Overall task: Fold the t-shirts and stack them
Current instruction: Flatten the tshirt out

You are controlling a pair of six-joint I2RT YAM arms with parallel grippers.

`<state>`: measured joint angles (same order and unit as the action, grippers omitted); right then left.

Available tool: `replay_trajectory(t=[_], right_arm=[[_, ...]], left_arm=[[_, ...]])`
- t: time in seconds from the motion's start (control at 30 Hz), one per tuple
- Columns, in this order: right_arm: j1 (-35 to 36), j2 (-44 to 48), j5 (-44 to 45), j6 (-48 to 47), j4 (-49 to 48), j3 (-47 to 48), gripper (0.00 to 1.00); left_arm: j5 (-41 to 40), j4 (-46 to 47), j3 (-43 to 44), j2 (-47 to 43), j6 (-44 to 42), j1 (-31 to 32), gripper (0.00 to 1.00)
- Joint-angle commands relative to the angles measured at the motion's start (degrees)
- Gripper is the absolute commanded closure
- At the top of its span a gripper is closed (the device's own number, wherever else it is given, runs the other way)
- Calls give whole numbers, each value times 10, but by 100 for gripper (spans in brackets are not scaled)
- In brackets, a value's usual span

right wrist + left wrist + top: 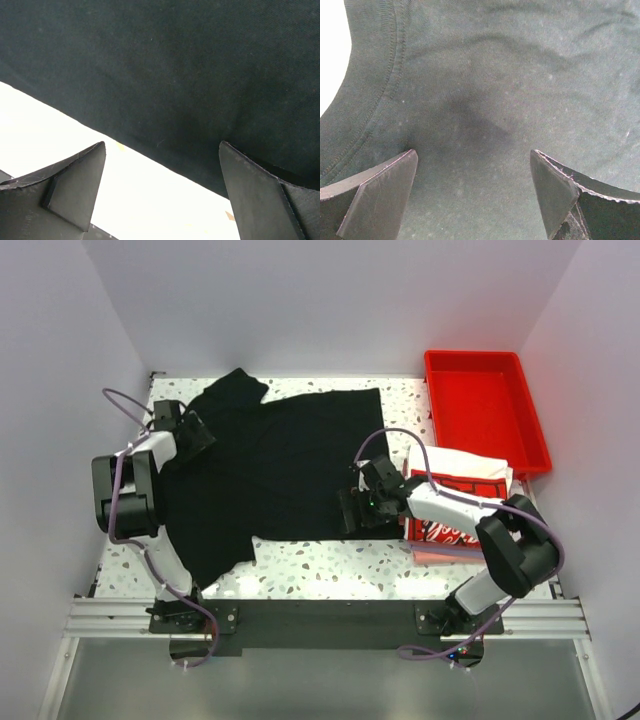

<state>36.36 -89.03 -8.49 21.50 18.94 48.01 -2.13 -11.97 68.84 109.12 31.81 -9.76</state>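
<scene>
Black t-shirt [280,465] is spread flat right under both my hands, and I can't see any fold in it yet. My left gripper [475,165] is wide open with nothing in it, hanging low over the cloth. Just off one finger there's a ribbed, stitched edge, the collar I think. My right gripper [162,155] is wide open and empty too, straddling the shirt's straight edge, with one finger over black cloth and the other over bare table [45,132]. Out past my right wrist sits a folded white t-shirt with red print [460,480], and beyond that the red tray [485,405].

What worries me: the right hand is so near the edge that closing as-is might catch only a sliver, which would slip mid-fold. On the left I could grab just the top layer. If the two grips are uneven, the shirt drags crooked. My right forearm also reaches across that white shirt, so a big swing could rumple it.
</scene>
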Motion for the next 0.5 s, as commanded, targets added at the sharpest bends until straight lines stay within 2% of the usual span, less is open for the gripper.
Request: replay_trajectory(t=[0.0,0.1,0.23,0.33,0.47], right_arm=[[3,30,28,15,76,-12,1],[2,40,57,2,101,31,1],[2,19,96,-21,103,138,1],[-6,-14,108,-32,95,211,1],[-50,-77,96,-35,102,299,1]], left_arm=[[5,-43,-21,-43,-9,-6,0],[18,-44,4,-65,-5,-7,0],[53,-40,59,-64,-1,-5,0],[90,-35,122,-37,-11,-5,0],[121,-39,228,47,-40,4,0]])
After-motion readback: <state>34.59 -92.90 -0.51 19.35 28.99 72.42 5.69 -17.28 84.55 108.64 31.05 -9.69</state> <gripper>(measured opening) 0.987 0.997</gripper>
